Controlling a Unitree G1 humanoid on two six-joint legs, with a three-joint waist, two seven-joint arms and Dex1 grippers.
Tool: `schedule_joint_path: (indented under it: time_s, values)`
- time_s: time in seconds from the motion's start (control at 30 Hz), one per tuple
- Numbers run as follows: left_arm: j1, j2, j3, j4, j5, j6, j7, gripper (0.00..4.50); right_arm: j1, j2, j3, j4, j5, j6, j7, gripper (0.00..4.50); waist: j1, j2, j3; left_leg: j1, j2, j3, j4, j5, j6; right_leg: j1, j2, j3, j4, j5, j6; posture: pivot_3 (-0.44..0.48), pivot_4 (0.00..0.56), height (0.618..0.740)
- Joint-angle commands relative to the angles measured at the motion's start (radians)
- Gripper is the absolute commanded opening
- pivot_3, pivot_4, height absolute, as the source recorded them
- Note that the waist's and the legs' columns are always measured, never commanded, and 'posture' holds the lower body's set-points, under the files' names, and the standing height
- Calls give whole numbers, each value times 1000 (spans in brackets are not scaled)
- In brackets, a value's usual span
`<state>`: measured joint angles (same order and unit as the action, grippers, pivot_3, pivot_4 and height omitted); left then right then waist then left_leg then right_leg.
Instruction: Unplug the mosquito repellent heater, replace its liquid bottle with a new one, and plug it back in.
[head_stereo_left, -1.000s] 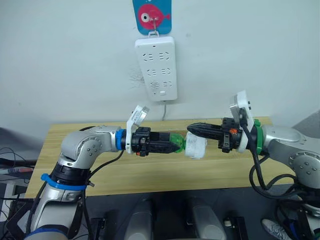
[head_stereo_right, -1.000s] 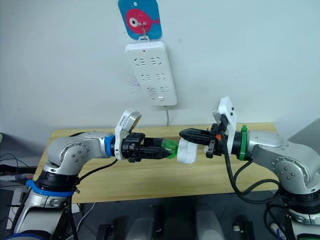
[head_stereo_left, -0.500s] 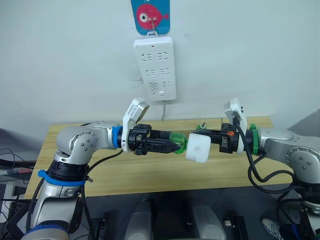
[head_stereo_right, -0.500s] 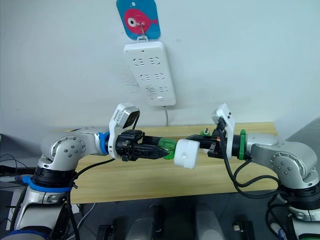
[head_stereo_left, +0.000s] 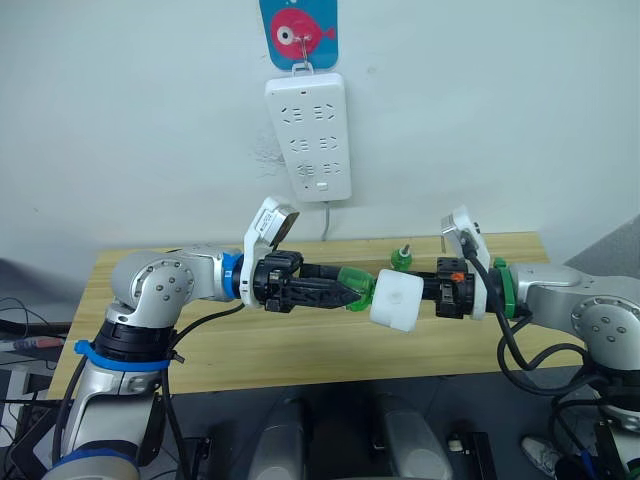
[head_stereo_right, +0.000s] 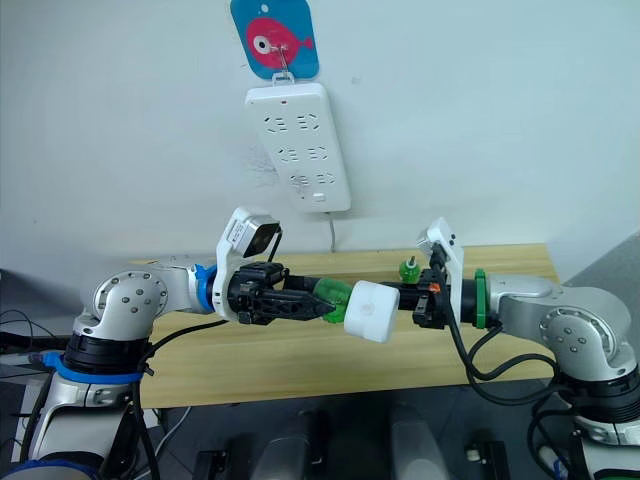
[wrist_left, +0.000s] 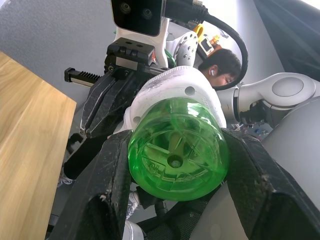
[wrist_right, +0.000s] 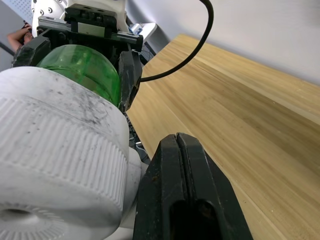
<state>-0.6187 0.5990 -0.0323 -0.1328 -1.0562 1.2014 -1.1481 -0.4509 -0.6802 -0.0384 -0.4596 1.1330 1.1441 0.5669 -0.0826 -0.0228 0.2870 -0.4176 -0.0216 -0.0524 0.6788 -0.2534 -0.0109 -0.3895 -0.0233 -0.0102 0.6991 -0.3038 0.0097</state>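
The heater (head_stereo_left: 396, 300) has turned and risen slightly.

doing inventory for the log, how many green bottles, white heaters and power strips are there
green bottles: 2, one in the left gripper, one on the table
white heaters: 1, joined to the bottle in the left gripper
power strips: 1, on the wall
total: 4

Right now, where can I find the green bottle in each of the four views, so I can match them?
Left eye: bottle centre, between left claw and heater.
Right eye: centre, left of the heater.
Left wrist: large green base mid-picture, gripped by black fingers.
Right wrist: green part behind the heater.
Shared landmark: the heater, joined to the bottle.
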Motion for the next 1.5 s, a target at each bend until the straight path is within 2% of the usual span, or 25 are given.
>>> schedule_joint_path:
  time_s: [0.03,0.27,0.43,0.57,0.8,0.93,1.03,1.2,1.5]
  values:
    - [5,13,28,-18,-23,-2,-16,2338,7,12,-38,-31,42,-5,-17,0,0,0,0,0,0,0,0,0,0,0,0,0,0,0,0,-158,217,740]
    - [16,14,40,-10,-26,-1,7,2338,30,23,-77,-4,-1,-51,-54,0,0,0,0,0,0,0,0,0,0,0,0,0,0,0,0,-158,219,740]
    - [24,-60,135,73,-57,20,157,2338,63,-11,-126,21,-71,-105,-48,0,0,0,0,0,0,0,0,0,0,0,0,0,0,0,0,-159,222,740]
    - [13,-107,206,119,-115,70,245,2338,137,-87,-97,-33,-168,-178,42,0,1,0,0,-1,0,0,0,0,0,0,0,0,0,0,0,-165,224,740]
    - [-6,-136,238,139,-168,126,315,2338,215,-61,-52,-115,-172,-190,53,0,-1,0,0,0,0,0,0,0,0,0,0,0,1,0,0,-160,224,740]
    - [7,-130,224,109,-170,132,319,2338,208,-82,-43,-204,-59,-139,84,0,-2,0,0,0,0,0,1,0,0,0,0,0,1,0,1,-159,224,740]
    - [17,-118,200,82,-148,113,298,2338,161,-69,-50,-223,36,-108,36,0,-3,0,0,1,0,0,1,0,0,0,0,0,2,0,1,-162,225,740]
    - [20,-107,181,66,-139,101,273,2338,80,-26,-46,-180,95,-97,-73,0,-1,0,0,1,0,0,1,0,0,0,0,0,1,0,1,-163,225,740]
    - [49,-69,132,21,-96,60,215,2338,29,-4,-72,-117,256,-92,-195,0,-1,0,0,0,0,0,0,0,0,0,0,0,1,0,0,-158,223,740]
